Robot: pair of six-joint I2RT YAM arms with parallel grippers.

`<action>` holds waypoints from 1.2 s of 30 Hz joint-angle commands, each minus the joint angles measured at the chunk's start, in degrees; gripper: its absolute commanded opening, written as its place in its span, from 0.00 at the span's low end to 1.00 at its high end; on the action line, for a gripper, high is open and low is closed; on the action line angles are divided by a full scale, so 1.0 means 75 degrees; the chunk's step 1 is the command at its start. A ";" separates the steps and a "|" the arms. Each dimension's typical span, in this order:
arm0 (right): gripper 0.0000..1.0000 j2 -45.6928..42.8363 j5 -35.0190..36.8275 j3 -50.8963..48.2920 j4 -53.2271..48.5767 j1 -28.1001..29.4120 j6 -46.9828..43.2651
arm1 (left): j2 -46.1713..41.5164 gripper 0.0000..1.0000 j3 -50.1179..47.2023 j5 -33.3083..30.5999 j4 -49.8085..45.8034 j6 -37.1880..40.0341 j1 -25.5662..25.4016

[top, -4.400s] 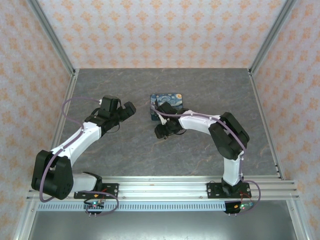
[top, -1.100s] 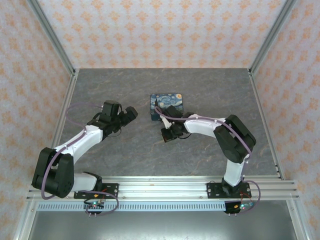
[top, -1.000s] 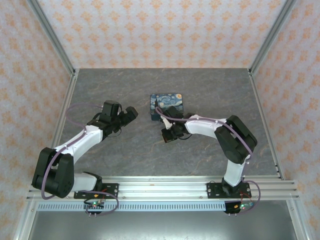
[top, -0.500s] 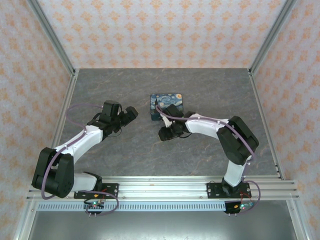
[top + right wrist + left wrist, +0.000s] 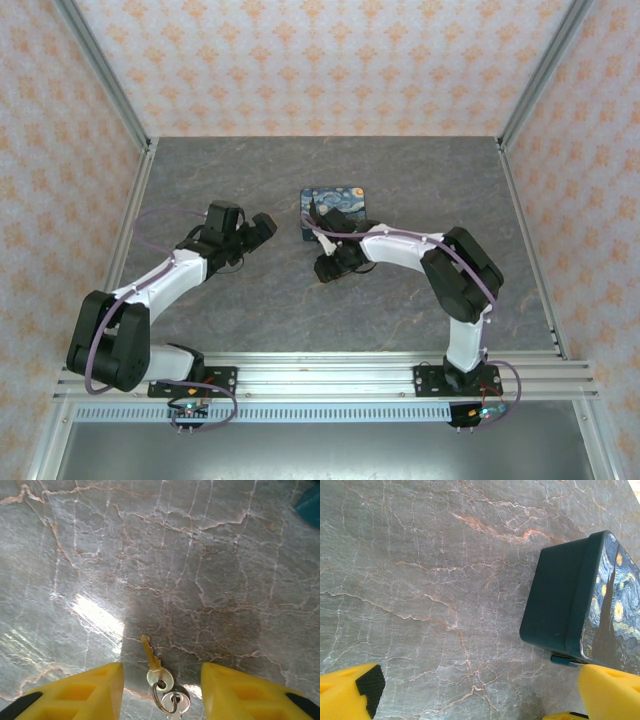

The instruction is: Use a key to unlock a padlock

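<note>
A small brass-coloured key lies flat on the marbled table, joined by a ring to a second silvery key. My right gripper hangs just over them, open, its yellow fingers on either side and touching neither key. In the top view the right gripper sits just in front of the dark blue starry-night tin. My left gripper is open to the left of the tin, with bare table between its fingers. The padlock is out of view.
The grey marbled table is bordered by aluminium frame posts and patterned walls. A small latch tab juts from the tin's near corner. The arm bases stand on the rail at the near edge.
The right gripper's jaws have narrowed and it has shifted slightly left, in front of the tin. The left arm has barely moved.
</note>
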 commanded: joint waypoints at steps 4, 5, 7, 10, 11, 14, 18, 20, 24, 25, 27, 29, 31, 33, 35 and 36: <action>0.42 0.0296 0.0617 0.0027 -0.0535 0.0434 -0.0094 | 0.0149 1.00 0.0282 0.0086 0.0184 -0.0034 0.0050; 0.42 0.0296 0.0679 -0.0001 -0.0535 0.0470 -0.0079 | 0.0161 1.00 0.0283 0.0097 0.0191 -0.0032 0.0044; 0.41 0.0282 0.0747 -0.0094 -0.0519 0.0521 -0.0016 | 0.0184 1.00 0.0287 0.0107 0.0225 -0.0046 0.0039; 0.41 0.0244 0.0837 -0.0264 -0.0414 0.0593 0.0062 | 0.0179 1.00 0.0286 0.0115 0.0202 -0.0042 0.0039; 0.40 0.0248 0.0854 -0.0307 -0.0398 0.0615 0.0083 | 0.0173 1.00 0.0297 0.0105 0.0194 -0.0041 0.0039; 0.39 0.0242 0.0974 -0.0467 -0.0311 0.0697 0.0126 | 0.0185 1.00 0.0319 0.0087 0.0160 -0.0039 0.0039; 0.36 0.0240 0.1139 -0.0673 -0.0211 0.0758 0.0168 | 0.0161 1.00 0.0326 0.0062 0.0141 -0.0053 0.0038; 0.32 0.0260 0.1221 -0.0752 -0.0150 0.0781 0.0184 | 0.0151 1.00 0.0314 0.0042 0.0143 -0.0079 0.0039; 0.30 0.0288 0.1321 -0.0834 -0.0103 0.0859 0.0180 | 0.0138 1.00 0.0278 0.0036 0.0175 -0.0142 0.0039; 0.32 0.0296 0.1329 -0.0862 -0.0099 0.0884 0.0152 | 0.0141 1.00 0.0276 0.0017 0.0180 -0.0155 0.0039; 0.33 0.0309 0.1364 -0.0891 -0.0105 0.0943 0.0121 | 0.0139 1.00 0.0260 -0.0004 0.0181 -0.0153 0.0036; 0.34 0.0325 0.1408 -0.0926 -0.0126 0.0998 0.0089 | 0.0144 1.00 0.0249 -0.0042 0.0169 -0.0169 0.0039; 0.34 0.0364 0.1496 -0.0977 -0.0152 0.1039 0.0071 | 0.0145 1.00 0.0247 -0.0043 0.0175 -0.0192 0.0035; 0.33 0.0383 0.1531 -0.1062 -0.0116 0.1040 0.0078 | 0.0150 1.00 0.0245 -0.0044 0.0177 -0.0191 0.0027; 0.28 0.0375 0.1576 -0.1138 -0.0073 0.1040 0.0106 | 0.0168 1.00 0.0258 -0.0050 0.0187 -0.0199 0.0026; 0.25 0.0360 0.1597 -0.1181 -0.0039 0.1040 0.0131 | 0.0173 1.00 0.0262 -0.0049 0.0184 -0.0200 0.0024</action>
